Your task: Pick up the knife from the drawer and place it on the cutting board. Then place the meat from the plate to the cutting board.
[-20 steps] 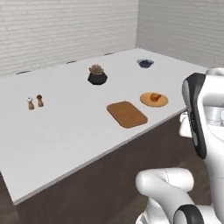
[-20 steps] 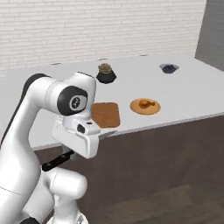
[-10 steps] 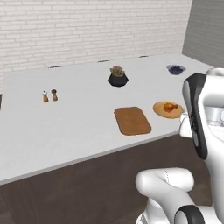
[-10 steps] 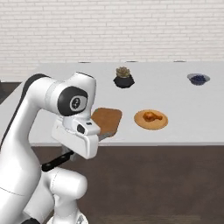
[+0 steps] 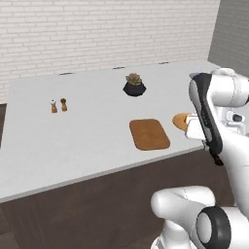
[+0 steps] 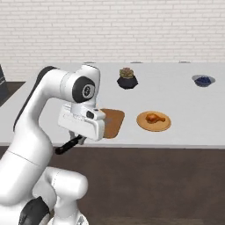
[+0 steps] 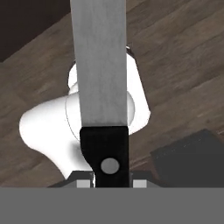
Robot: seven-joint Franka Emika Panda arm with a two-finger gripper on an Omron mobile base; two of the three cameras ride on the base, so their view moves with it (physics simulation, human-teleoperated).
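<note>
Knife (image 7: 100, 87) is sitting clamped in the claw (image 7: 105, 180), handle pinched between the two finger tips, grey blade running straight out away from the hand. In the hand view the blade is pointing down toward the wood-grain floor, so the hand is hanging just off the counter's front edge with the blade aimed downward. In the right base view a dark slim piece, most likely the knife, is sticking out below the claw (image 6: 78, 139) at a slant, in front of the counter's front edge.

Board (image 5: 149, 134) is lying flat near the front edge of the counter (image 5: 87, 141), bare, with nothing resting on it. Plate (image 6: 153, 121) is lying just beside it, apart from it, with the meat (image 6: 154, 117) sitting in its middle. Farther back: a dark pot with a plant (image 5: 134, 85), two small shakers (image 5: 58, 105) well off to the side, a blue bowl (image 6: 203, 80) near the far corner.

Step in hand, as I judge it: carrying the knife up to the board. Notes for doing it well:
- Lifting clear of the counter lip before moving inward, or the blade is catching the edge.
- Rolling the wrist so the blade is lying level along the board's long side.
- Lowering until the blade is touching wood, then releasing; no dropping.
- Keeping to one side of the board, leaving room for the meat.
- Staying off the plate.
</note>
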